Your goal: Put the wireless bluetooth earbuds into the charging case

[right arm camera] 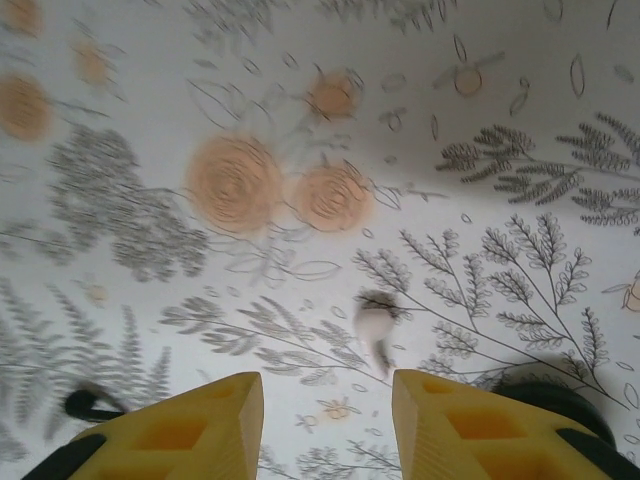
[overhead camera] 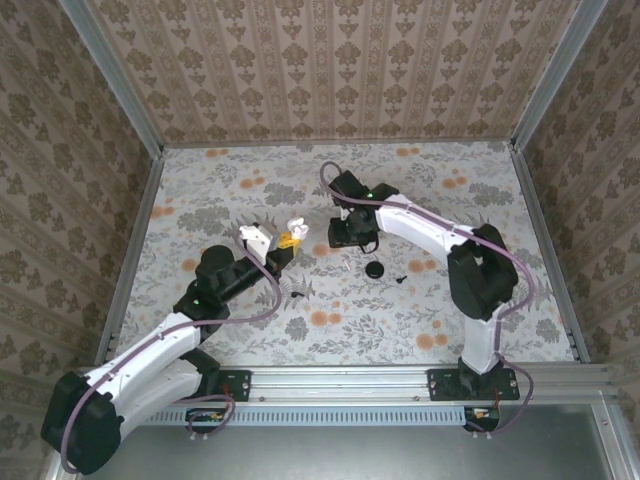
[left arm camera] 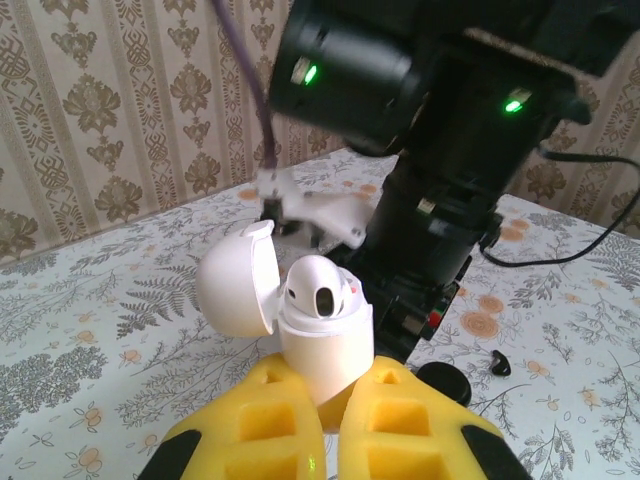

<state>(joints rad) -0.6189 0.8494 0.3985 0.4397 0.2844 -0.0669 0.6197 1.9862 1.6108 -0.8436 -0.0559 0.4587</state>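
My left gripper (left arm camera: 330,378) (overhead camera: 285,242) is shut on the white charging case (left arm camera: 325,345) (overhead camera: 295,224), held upright with its lid (left arm camera: 235,290) swung open to the left. A rounded white insert with a dark hole sits in the case's mouth. One tiny black earbud (left arm camera: 500,363) (overhead camera: 399,279) lies on the table. My right gripper (right arm camera: 325,385) (overhead camera: 352,238) hovers open just right of the case. Below its fingers, on the cloth, is a small blurred pale-and-dark piece (right arm camera: 375,320); I cannot tell what it is.
A black round disc (overhead camera: 374,270) (left arm camera: 447,382) lies beside the earbud, and its edge shows behind my right finger (right arm camera: 560,400). Another small dark piece (overhead camera: 297,295) lies on the floral tablecloth (overhead camera: 330,330). Papered walls with metal rails (overhead camera: 140,230) enclose the table.
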